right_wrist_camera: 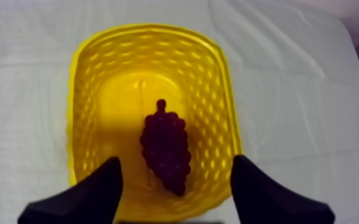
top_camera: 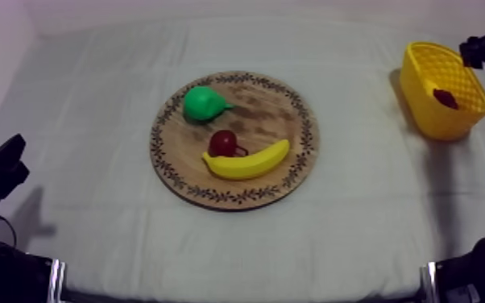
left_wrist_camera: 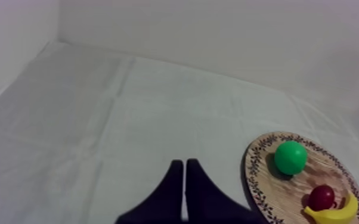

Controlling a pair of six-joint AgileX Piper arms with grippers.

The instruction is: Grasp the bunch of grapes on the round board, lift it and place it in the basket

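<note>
Plainly the dark-purple bunch of grapes (right_wrist_camera: 165,149) lies in the yellow basket (right_wrist_camera: 83,95); right tool (right_wrist_camera: 176,161) gapes empty; left tool (left_wrist_camera: 185,164) pinched together.

There are no words, numbers or signs to read here. The wooden board (top_camera: 271,111) in the middle of the table has a ring of little dark curly marks round its rim, but that is a pattern, not letters. The yellow basket (top_camera: 447,127) at the far right has only small holes in its walls.
</note>
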